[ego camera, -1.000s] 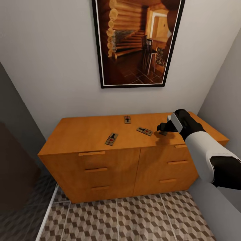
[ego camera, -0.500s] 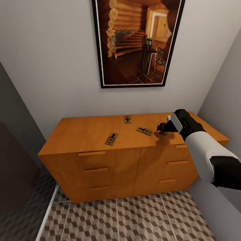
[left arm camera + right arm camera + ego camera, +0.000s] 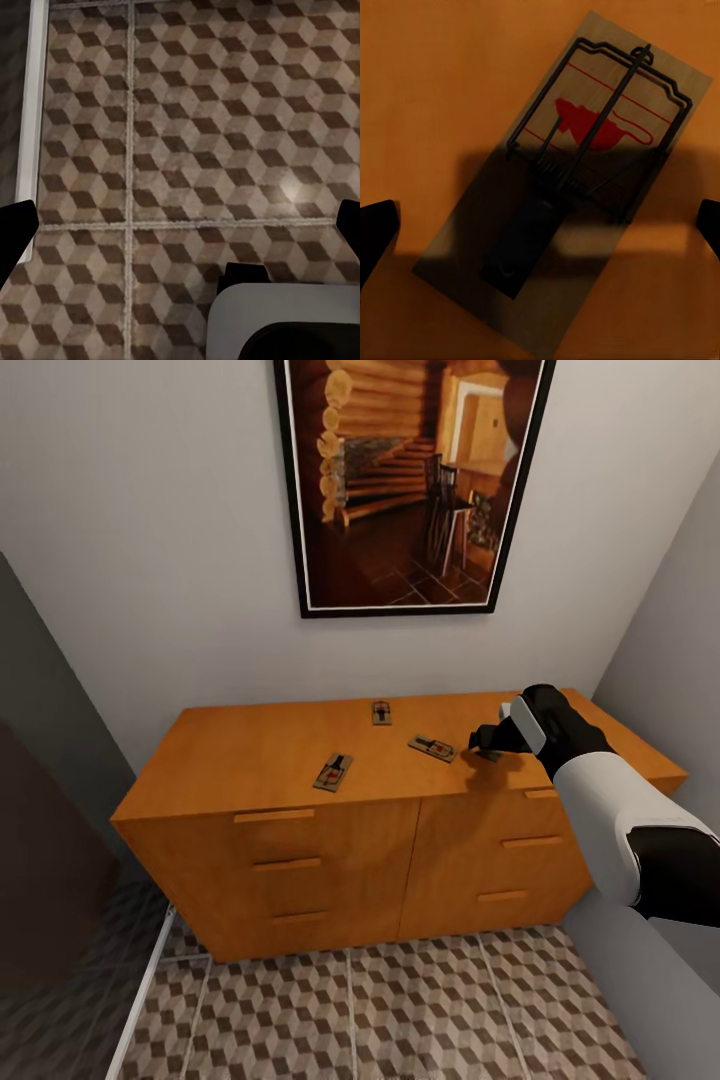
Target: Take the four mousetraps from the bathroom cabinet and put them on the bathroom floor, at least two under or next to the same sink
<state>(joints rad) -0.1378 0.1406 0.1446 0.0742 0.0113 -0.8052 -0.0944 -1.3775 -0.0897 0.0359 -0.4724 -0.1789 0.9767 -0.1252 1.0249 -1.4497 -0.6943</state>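
The orange-brown cabinet stands against the wall with three mousetraps lying flat on its top: one near the front, one near the back, one right of the middle. My right gripper hangs low over the cabinet top just right of that last trap. In the right wrist view another mousetrap lies directly below the right gripper, whose fingers are spread wide on either side, open and not touching it. My left gripper is open over the bathroom floor.
The cube-patterned floor runs in front of the cabinet. A white threshold strip borders a dark grey floor at the left. A framed picture hangs above the cabinet, and a grey wall closes the right side.
The head view has shifted a little, so the cabinet and picture sit slightly differently in frame. The right gripper stays over the same spot on the cabinet top.
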